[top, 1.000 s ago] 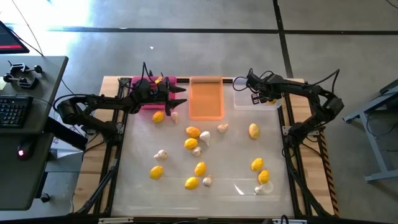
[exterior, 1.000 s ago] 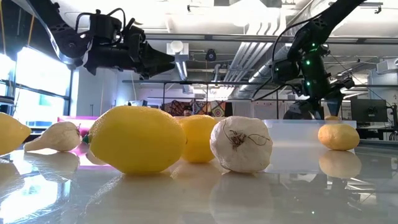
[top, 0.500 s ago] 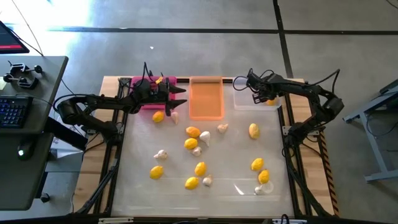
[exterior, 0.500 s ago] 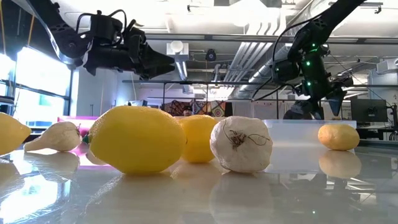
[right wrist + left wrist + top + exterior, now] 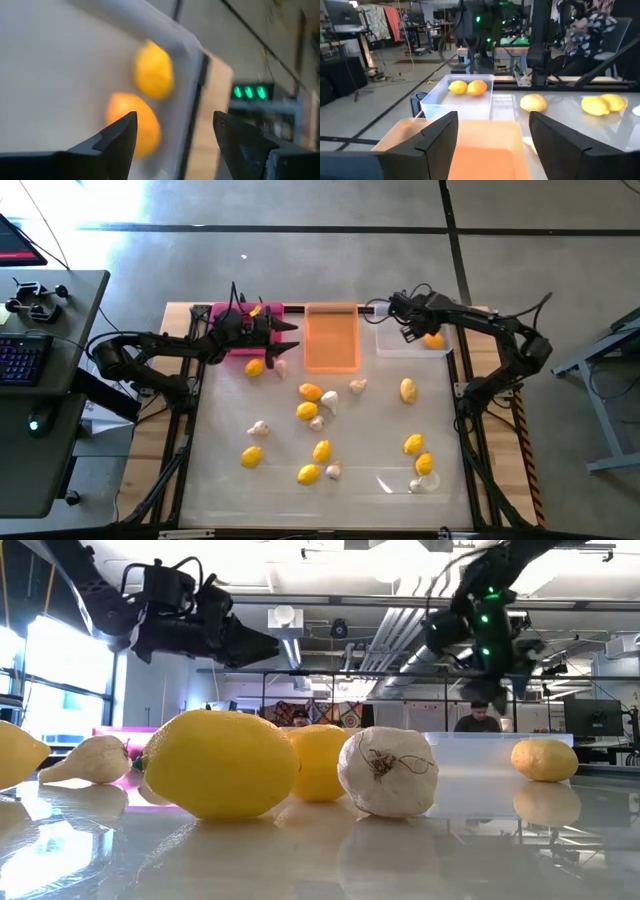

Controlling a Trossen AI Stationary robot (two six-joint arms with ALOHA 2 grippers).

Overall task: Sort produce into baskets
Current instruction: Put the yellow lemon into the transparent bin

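Note:
My left gripper [image 5: 293, 332] hangs open between the pink basket [image 5: 222, 313] and the orange basket [image 5: 332, 340], its fingers level with nothing between them [image 5: 492, 120]. My right gripper [image 5: 398, 313] is open above the clear basket [image 5: 392, 345], slanting down. Two lemons [image 5: 152, 70] [image 5: 135, 122] lie on that basket's floor. Several more lemons [image 5: 307, 411] and garlic bulbs [image 5: 259, 428] rest loose on the white table top. A lemon [image 5: 220, 762] and a garlic bulb [image 5: 388, 772] stand close to the low camera.
The three baskets stand in a row along the far edge. A clear plastic scrap [image 5: 428, 482] lies at the near right beside a lemon [image 5: 424, 464]. A desk with a keyboard [image 5: 20, 360] stands left of the table. A person [image 5: 590, 30] sits beyond the table.
My right gripper has risen from low over the clear basket and drawn toward the table's left and far edge, rolling as it went. The lemon that showed just under its fingers in the low view now lies in the basket.

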